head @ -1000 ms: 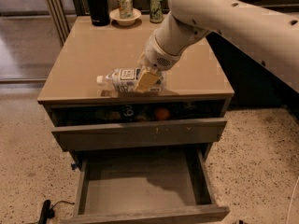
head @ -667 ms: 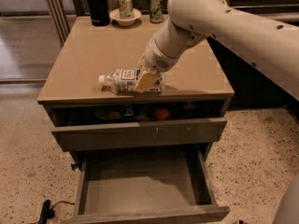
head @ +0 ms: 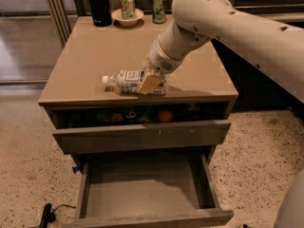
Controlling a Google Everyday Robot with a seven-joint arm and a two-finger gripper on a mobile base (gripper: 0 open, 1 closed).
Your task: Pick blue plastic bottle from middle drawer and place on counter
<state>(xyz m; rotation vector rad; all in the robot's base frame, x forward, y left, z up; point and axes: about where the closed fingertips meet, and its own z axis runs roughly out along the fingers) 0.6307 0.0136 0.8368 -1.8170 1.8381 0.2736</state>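
Observation:
The blue plastic bottle (head: 128, 81) lies on its side on the counter (head: 104, 46), near the front edge, with its white cap pointing left. My gripper (head: 151, 81) comes down from the upper right and is closed around the bottle's right half. One tan finger (head: 149, 83) crosses the front of the label; the other is hidden behind the bottle. The middle drawer (head: 142, 194) below is pulled far out, and its flat grey inside is bare.
A black flask (head: 97, 4), a white bowl (head: 127, 18) holding a can and a second can (head: 159, 7) stand at the counter's back edge. The drawer above (head: 142, 136) is slightly open, showing an orange fruit (head: 165, 116) and cans. A black cable (head: 46, 213) lies on the floor at left.
The bottle and gripper stay in the same spot on the counter. The upper arm has shifted slightly.

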